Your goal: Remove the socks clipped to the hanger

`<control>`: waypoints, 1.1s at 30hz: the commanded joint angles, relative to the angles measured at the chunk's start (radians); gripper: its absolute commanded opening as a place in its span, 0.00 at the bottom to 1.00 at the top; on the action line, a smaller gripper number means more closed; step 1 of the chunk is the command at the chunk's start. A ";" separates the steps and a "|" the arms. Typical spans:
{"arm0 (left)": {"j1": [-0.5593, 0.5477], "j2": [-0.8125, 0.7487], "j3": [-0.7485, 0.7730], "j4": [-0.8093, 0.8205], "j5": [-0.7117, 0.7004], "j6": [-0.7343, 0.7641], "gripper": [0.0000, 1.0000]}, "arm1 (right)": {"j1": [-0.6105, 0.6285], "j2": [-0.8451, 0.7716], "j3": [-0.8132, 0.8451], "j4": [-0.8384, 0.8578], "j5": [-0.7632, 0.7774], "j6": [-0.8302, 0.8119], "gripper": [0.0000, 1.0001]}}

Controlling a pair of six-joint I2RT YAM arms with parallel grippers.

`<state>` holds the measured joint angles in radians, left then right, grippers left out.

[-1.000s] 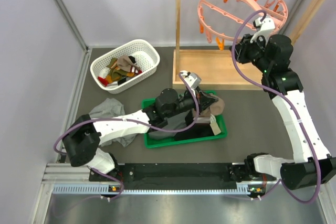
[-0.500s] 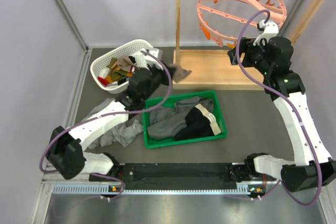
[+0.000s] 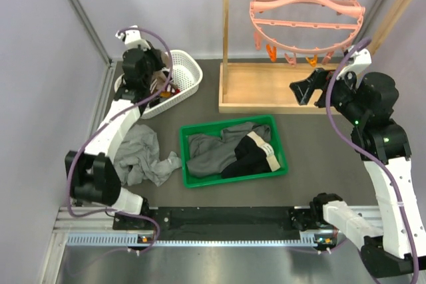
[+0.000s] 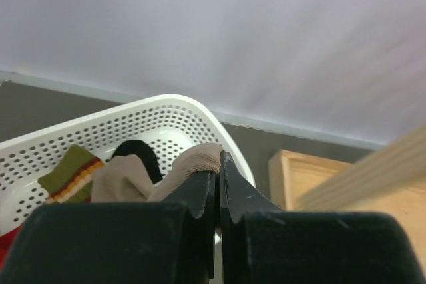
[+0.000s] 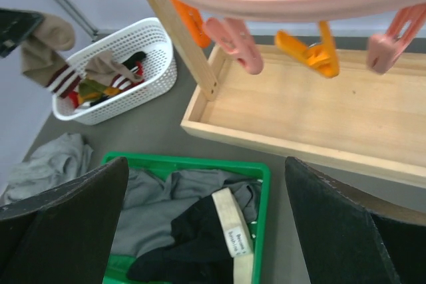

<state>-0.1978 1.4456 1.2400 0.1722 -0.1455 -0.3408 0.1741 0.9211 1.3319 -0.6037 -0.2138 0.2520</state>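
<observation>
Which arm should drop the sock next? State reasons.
Left. The left gripper is shut on the tan sock over the white basket; the right gripper hangs open by the hanger.

small dark print on the cream band point(image 5: 231, 231), seemingly lettering; unreadable

socks point(image 5: 106, 83) in basket point(image 3: 193, 75) back left, hanger point(image 3: 306, 14) back right, bin point(image 3: 233, 176) centre

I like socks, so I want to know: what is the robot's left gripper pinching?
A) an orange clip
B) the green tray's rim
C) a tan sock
C: in the left wrist view the left gripper is shut on a tan sock, with the white basket just beyond it.
</observation>
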 commanded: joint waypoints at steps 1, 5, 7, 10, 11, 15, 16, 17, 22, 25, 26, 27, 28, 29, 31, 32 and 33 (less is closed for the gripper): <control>0.050 0.135 0.102 0.006 0.009 0.000 0.00 | -0.005 -0.022 -0.001 -0.001 -0.058 0.087 0.99; 0.119 0.258 0.144 0.051 0.050 -0.085 0.00 | -0.007 -0.033 -0.010 -0.002 -0.081 0.069 0.99; 0.138 0.326 0.145 0.073 0.095 -0.124 0.00 | -0.007 -0.051 -0.045 0.025 -0.043 0.059 0.99; 0.143 0.422 0.193 0.031 0.104 -0.115 0.16 | -0.007 -0.039 -0.043 0.002 -0.033 0.061 0.99; 0.143 0.446 0.216 -0.046 0.092 -0.113 0.24 | -0.005 -0.030 -0.034 -0.010 -0.033 0.072 0.99; 0.143 0.513 0.334 -0.213 0.070 -0.092 0.58 | -0.005 0.007 0.010 -0.051 -0.065 0.089 0.99; 0.143 0.504 0.338 -0.230 0.052 -0.087 0.63 | -0.005 0.009 0.010 -0.051 -0.081 0.092 0.99; 0.141 0.493 0.342 -0.238 0.026 -0.078 0.81 | -0.005 0.009 0.012 -0.053 -0.090 0.095 0.99; 0.130 0.374 0.375 -0.315 -0.019 -0.014 0.99 | -0.007 0.010 0.033 -0.077 -0.131 0.104 0.99; 0.121 0.293 0.388 -0.352 0.024 0.009 0.99 | -0.005 0.007 0.024 -0.087 -0.119 0.098 0.99; 0.118 0.270 0.381 -0.355 0.040 0.014 0.99 | -0.007 0.005 0.020 -0.090 -0.104 0.101 0.99; 0.112 0.245 0.360 -0.356 0.053 0.016 0.99 | -0.005 0.004 0.016 -0.094 -0.087 0.108 0.99; 0.106 0.195 0.346 -0.358 0.125 0.019 0.99 | -0.005 0.004 0.021 -0.103 -0.050 0.115 0.99; 0.106 0.170 0.332 -0.353 0.183 0.022 0.99 | -0.005 0.002 0.026 -0.110 -0.036 0.122 0.99; 0.100 0.089 0.279 -0.349 0.306 0.005 0.99 | -0.005 -0.020 0.027 -0.102 -0.022 0.133 0.99; 0.100 0.060 0.227 -0.323 0.364 -0.012 0.99 | -0.007 -0.030 0.026 -0.100 -0.021 0.138 0.99; 0.098 0.002 0.202 -0.310 0.409 -0.023 0.99 | -0.005 -0.037 0.026 -0.102 -0.018 0.142 0.99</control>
<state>-0.0875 1.6119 1.5352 -0.1776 0.0242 -0.3466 0.1741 0.9329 1.3121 -0.7097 -0.2707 0.3649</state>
